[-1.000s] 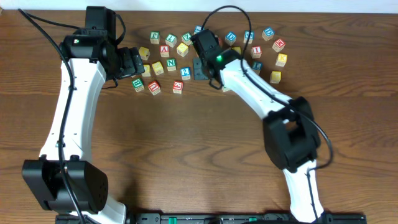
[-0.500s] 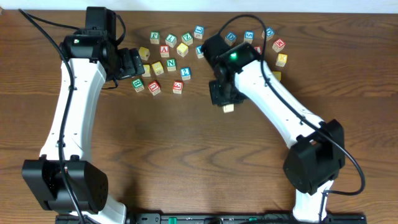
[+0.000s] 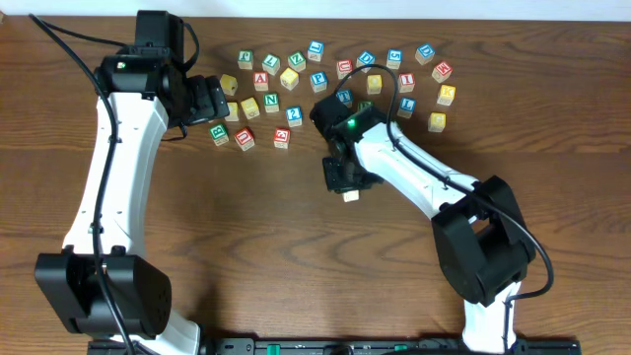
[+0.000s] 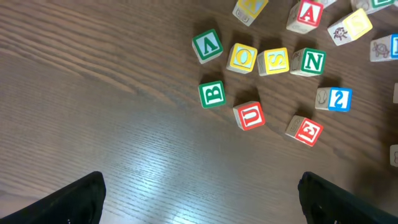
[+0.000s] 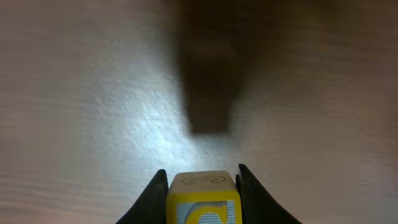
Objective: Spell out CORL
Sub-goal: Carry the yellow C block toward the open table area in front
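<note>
My right gripper [image 5: 202, 190] is shut on a yellow cube [image 5: 202, 202] whose facing side shows a C on a pale blue field. In the overhead view that gripper [image 3: 347, 190] holds the cube [image 3: 349, 199] low over bare table in front of the block cluster; whether the cube touches the wood does not show. A yellow O cube [image 4: 242, 57] lies in a row with a yellow S [image 4: 273, 61] and a green N [image 4: 309, 61]. My left gripper [image 4: 205, 202] hangs open and holds nothing near the cluster's left end [image 3: 209, 99]. R and L cubes I cannot make out.
Many lettered cubes lie scattered along the table's far side [image 3: 335, 74]. Close to the left gripper are a green V [image 4: 207, 45], green B [image 4: 212, 93], red U [image 4: 250, 115], red E [image 4: 305, 129], blue 2 [image 4: 336, 98] and red A [image 4: 309, 12].
The right gripper has carried the C cube out of the cluster toward the table's front. The left arm has not moved.
</note>
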`<control>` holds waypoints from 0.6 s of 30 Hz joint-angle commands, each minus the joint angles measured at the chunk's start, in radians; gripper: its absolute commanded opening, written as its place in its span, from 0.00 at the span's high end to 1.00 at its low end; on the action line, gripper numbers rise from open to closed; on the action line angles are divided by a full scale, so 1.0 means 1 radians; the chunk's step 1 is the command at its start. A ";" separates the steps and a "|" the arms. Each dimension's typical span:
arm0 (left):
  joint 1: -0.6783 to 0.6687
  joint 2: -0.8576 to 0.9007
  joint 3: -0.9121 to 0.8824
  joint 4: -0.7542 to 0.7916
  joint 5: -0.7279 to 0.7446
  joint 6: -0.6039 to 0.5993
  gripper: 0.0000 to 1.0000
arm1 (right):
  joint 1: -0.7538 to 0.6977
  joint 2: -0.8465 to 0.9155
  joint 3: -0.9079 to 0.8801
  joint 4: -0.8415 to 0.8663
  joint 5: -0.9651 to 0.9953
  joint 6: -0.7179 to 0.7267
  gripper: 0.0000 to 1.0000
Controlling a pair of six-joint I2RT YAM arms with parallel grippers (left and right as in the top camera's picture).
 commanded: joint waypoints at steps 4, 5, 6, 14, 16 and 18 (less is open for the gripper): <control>0.003 -0.005 0.007 0.000 -0.008 -0.006 0.02 | 0.072 -0.001 -0.011 0.084 -0.001 0.020 0.94; 0.003 -0.005 0.007 0.001 -0.008 -0.006 0.02 | 0.090 0.003 -0.012 0.099 0.004 0.020 0.94; 0.003 -0.005 0.007 0.002 -0.008 -0.006 0.02 | 0.097 0.006 -0.012 0.105 0.006 0.019 0.94; 0.003 -0.005 0.007 0.015 -0.008 -0.006 0.02 | 0.141 0.010 -0.013 0.135 0.024 0.004 0.94; 0.003 -0.005 0.007 0.016 -0.008 -0.006 0.02 | 0.151 0.011 -0.013 0.148 0.045 0.004 0.95; 0.003 -0.005 0.007 0.016 -0.008 -0.017 0.02 | 0.161 0.011 -0.013 0.153 0.063 0.004 0.95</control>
